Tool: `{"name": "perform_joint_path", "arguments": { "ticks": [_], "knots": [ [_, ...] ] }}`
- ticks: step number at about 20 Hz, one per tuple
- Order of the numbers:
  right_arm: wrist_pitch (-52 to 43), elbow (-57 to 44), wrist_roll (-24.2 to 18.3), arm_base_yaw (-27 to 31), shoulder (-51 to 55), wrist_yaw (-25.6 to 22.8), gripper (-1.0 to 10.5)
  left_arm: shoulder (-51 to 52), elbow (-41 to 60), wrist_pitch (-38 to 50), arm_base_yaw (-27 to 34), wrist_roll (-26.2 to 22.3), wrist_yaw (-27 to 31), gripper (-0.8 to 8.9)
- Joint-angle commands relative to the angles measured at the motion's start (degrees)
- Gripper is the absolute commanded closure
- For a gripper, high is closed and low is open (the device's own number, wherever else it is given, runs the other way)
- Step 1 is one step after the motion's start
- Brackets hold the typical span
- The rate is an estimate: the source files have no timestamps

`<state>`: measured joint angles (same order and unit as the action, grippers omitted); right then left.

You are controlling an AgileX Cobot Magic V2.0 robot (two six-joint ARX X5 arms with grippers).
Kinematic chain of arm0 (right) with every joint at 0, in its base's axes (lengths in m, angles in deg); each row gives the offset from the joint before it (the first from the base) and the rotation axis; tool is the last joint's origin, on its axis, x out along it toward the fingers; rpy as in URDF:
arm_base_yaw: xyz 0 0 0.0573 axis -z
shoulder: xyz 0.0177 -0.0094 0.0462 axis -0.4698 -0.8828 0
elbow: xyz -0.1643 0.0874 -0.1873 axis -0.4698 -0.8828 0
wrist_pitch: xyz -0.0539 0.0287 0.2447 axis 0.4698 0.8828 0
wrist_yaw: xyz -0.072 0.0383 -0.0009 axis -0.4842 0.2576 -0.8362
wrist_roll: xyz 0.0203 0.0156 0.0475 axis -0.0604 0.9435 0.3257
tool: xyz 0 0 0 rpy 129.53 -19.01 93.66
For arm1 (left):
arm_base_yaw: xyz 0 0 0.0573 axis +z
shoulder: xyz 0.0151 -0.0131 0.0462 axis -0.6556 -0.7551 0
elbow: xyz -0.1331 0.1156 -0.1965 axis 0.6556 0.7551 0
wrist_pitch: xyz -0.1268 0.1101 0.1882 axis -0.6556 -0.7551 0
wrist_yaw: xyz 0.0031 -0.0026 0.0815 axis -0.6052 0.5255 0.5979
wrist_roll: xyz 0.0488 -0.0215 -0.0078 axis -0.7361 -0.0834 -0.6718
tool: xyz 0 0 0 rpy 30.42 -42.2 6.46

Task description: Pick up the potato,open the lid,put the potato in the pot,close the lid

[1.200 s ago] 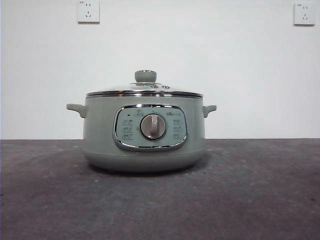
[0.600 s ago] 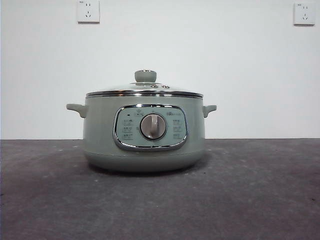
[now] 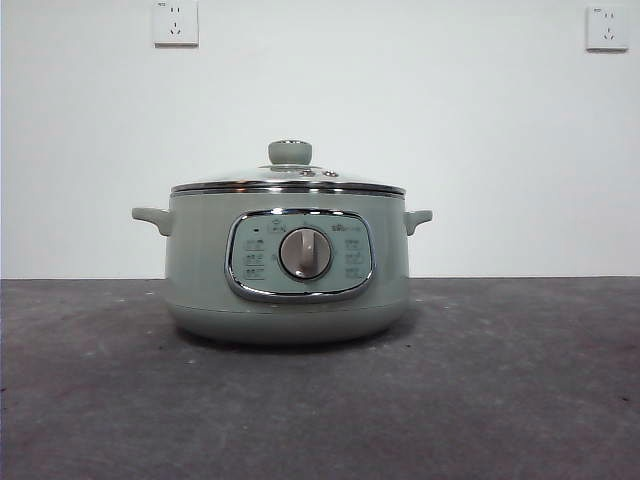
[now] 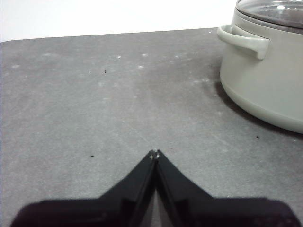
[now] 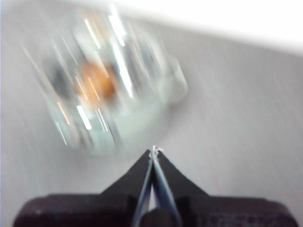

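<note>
The sage-green pot (image 3: pixel 288 290) stands on the dark table with the glass lid (image 3: pixel 288 182) seated on it and the knob (image 3: pixel 290 152) on top. In the left wrist view the pot (image 4: pixel 265 80) and the lid's edge (image 4: pixel 277 9) are off to one side. My left gripper (image 4: pixel 155 152) is shut and empty above bare table. The right wrist view is motion-blurred: my right gripper (image 5: pixel 154 149) is shut and empty high over the table, clear of the pot (image 5: pixel 109 85), and an orange blur, the potato (image 5: pixel 94 81), shows through the lid. Neither gripper appears in the front view.
The dark grey table (image 3: pixel 500 400) extends around the pot. A white wall with two sockets (image 3: pixel 176 22) stands behind it.
</note>
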<state>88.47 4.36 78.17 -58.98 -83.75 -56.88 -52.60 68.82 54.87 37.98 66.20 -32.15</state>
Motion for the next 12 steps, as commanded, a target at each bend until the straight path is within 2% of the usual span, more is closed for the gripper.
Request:
{"name": "perform_joint_path", "arguments": {
  "ticks": [1,2,4,6,12],
  "knots": [
    [-24.0,-18.3,-3.4,11.2,8.8,10.3,9.5,0.0,0.6,0.4,0.2,0.0,0.2,8.14],
    [-27.9,-23.5,-2.3,14.5,12.5,10.4,9.5,0.0,0.6,0.4,0.2,0.0,0.2,8.14],
    [-29.0,-32.1,-1.8,20.0,21.6,10.0,9.5,0.0,0.6,0.4,0.2,0.0,0.2,8.14],
    [-27.6,-38.1,-1.9,23.9,28.8,5.5,9.5,0.0,0.6,0.4,0.2,0.0,0.2,8.14],
    [-27.2,-45.1,-1.8,28.1,36.0,4.3,9.5,0.0,0.6,0.4,0.2,0.0,0.2,8.14]
  ]
}}
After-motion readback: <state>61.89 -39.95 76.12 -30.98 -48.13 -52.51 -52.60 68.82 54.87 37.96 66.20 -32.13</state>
